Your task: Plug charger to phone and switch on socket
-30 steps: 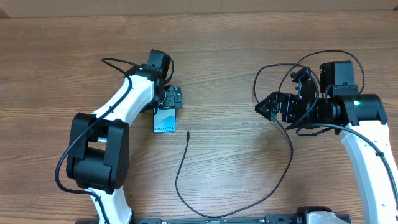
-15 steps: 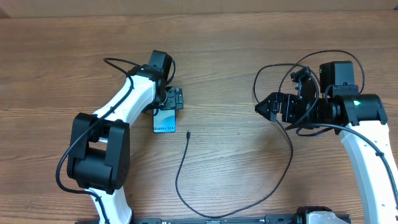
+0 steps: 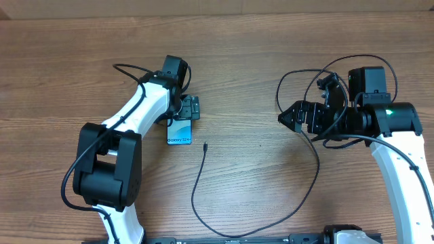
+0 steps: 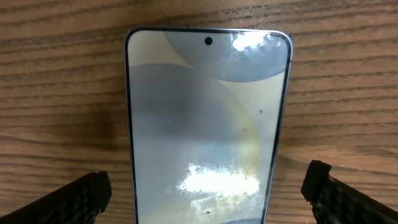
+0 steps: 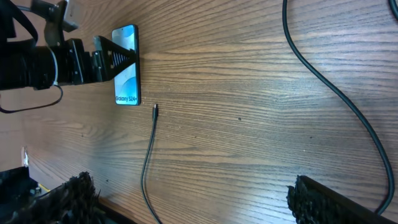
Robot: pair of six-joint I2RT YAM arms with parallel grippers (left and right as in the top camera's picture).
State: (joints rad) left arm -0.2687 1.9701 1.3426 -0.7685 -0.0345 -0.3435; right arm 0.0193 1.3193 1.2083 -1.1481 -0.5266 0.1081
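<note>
As the left arm stretches from its base at the near edge toward the far edge and folds back at the wrist, I see the left gripper pointing down over the far end of the phone. On my left wrist feed its two fingers stand wide apart, one off each long edge of the phone, touching neither; the jaws are spread and hold nothing. The right arm rises from the near right corner and turns inward, so the right gripper aims toward the left edge, hanging above the table well to the right of the phone. Its wrist feed shows both fingertips far apart with bare wood between them, so it too is spread and empty.

I count one phone, flat and screen-up, left of the table's middle and about halfway between the far and near edges, its "Galaxy S24+" text at the near end. I count one charger: its connector tip lies just right of the phone's near right corner, apart from it, and the cable curves toward the near edge, then sweeps right and up toward the right arm.

Black wiring loops around the right wrist; where the charger's cable ends among it I cannot tell. From overhead the left gripper hides the phone's far end.
</note>
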